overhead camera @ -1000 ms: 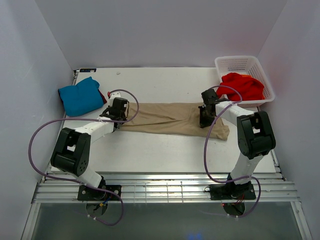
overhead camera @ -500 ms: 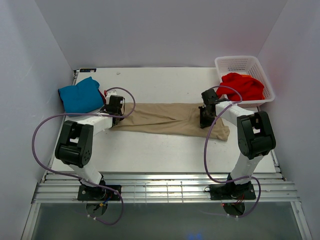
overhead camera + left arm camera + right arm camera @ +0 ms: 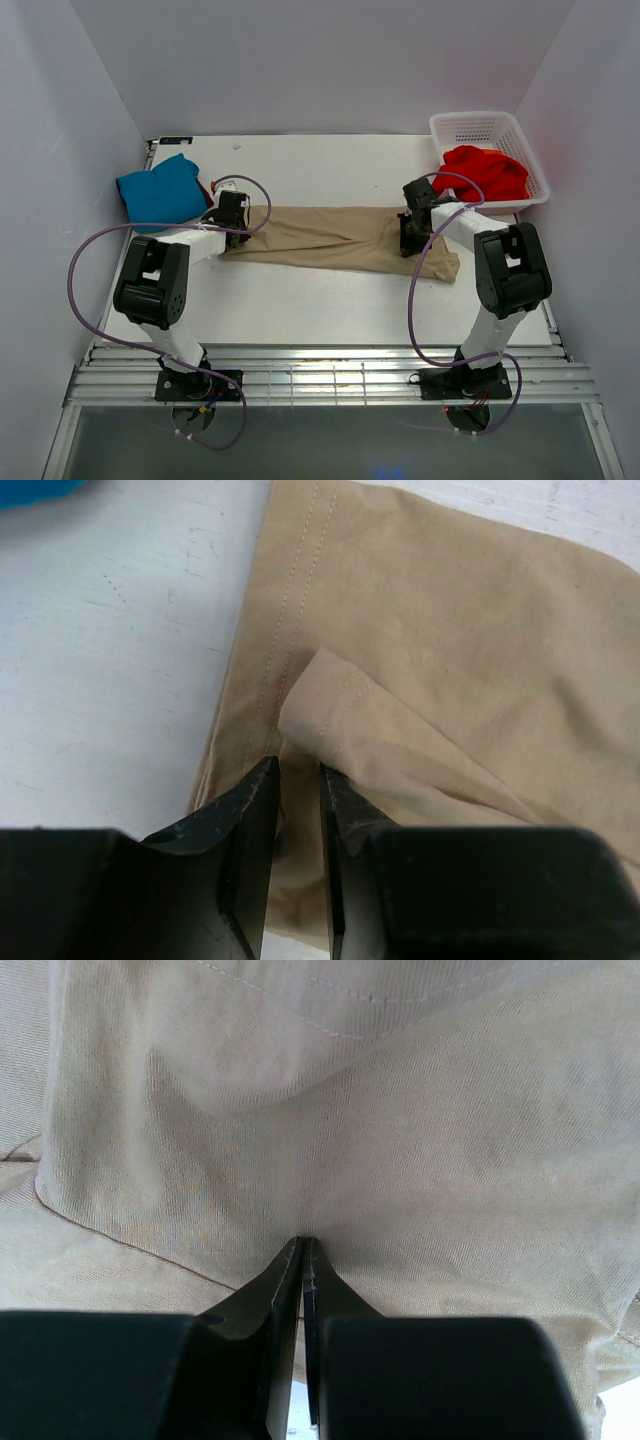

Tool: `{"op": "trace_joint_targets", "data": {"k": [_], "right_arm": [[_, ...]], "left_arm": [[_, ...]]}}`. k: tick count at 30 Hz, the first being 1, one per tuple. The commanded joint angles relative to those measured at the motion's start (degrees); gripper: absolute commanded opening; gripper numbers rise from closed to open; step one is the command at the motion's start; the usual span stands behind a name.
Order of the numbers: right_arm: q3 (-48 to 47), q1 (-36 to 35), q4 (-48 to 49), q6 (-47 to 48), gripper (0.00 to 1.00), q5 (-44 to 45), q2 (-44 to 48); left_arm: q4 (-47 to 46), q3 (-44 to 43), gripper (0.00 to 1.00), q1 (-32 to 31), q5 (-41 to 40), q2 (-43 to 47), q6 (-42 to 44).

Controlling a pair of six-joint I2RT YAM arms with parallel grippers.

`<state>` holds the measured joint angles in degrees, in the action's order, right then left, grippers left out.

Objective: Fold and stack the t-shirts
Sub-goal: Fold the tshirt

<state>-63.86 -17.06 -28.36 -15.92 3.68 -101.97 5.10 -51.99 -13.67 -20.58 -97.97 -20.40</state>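
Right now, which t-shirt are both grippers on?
The tan-beige t-shirt stretched mid-table; the teal-blue one lies far left, the bright red one in the basket.

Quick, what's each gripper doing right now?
Left gripper: nearly closed, apparently pinching a fold at the tan shirt edge.
Right gripper: closed, pinching the tan shirt's other end.
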Motion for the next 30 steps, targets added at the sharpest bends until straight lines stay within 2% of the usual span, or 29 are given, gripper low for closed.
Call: {"op": "trace_joint_targets", "data": {"k": [1,4,5,7,15,22,30], "right_arm": [[1.5,0.0,-4.2,0.8,0.10,1.1,0.5],[1.5,0.0,-4.2,0.9,0.10,1.1,0.4],[1.5,0.0,-4.2,0.9,0.10,0.9,0.3],[1.5,0.0,-4.2,1.1,0.10,0.9,0.2],[1.7,-0.1,-4.2,1.1,0.09,0.9,-0.2],[1.6,0.0,-4.7,1.2,0.10,0.8,-0.5],[2.1,0.0,-4.8,1.5,0.09,0.6,-0.9]], "left_arm": [[0.3,-2.2,0.32,0.3,-0.7,-0.6,-0.2],[0.6,-2.0,0.16,0.6,-3.8,1.2,-0.9],[0.6,-1.9,0.06,0.8,-5.2,1.6,-0.8],[1.3,-2.7,0.00,1.2,-6.8,2.1,-0.7],[0.3,-5.7,0.00,4.4,-8.4,2.5,0.9],[-0.6,-9.6,0.00,6.2,-3.2,-2.6,3.1],[-2.0,-9.6,0.00,6.4,1.7,-4.2,3.6]]}}
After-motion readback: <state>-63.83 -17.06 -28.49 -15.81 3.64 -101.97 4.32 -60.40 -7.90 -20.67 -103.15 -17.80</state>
